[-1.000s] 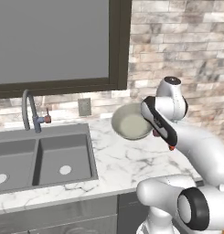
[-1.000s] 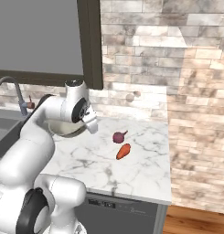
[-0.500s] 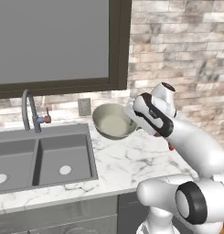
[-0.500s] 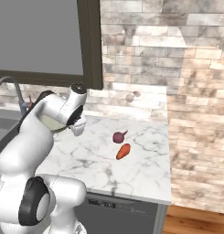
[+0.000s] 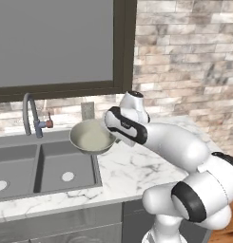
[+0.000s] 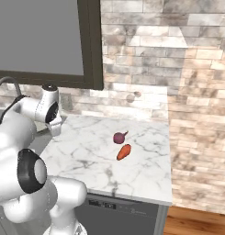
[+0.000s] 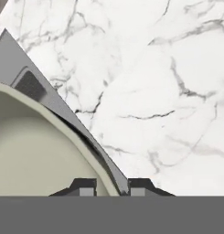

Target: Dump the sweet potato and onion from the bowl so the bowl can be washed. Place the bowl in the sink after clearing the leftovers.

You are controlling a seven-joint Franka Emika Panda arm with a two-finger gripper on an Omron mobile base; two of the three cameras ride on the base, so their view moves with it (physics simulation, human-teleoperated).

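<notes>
Hand [image 7: 111,186] clenched on rim of bowl [image 5: 92,137], one fingertip [image 7: 84,186] inside the rim and the other outside. Bowl held off the worktop [image 5: 137,163], tilted, straddling the right edge of the sink [image 5: 51,166], pale interior bare. Faucet [image 5: 32,116] behind left of bowl. Onion [image 6: 119,137] and sweet potato [image 6: 124,152] lying on the worktop well right of the arm, just beside each other, onion nearer the brick wall [image 6: 178,82].
</notes>
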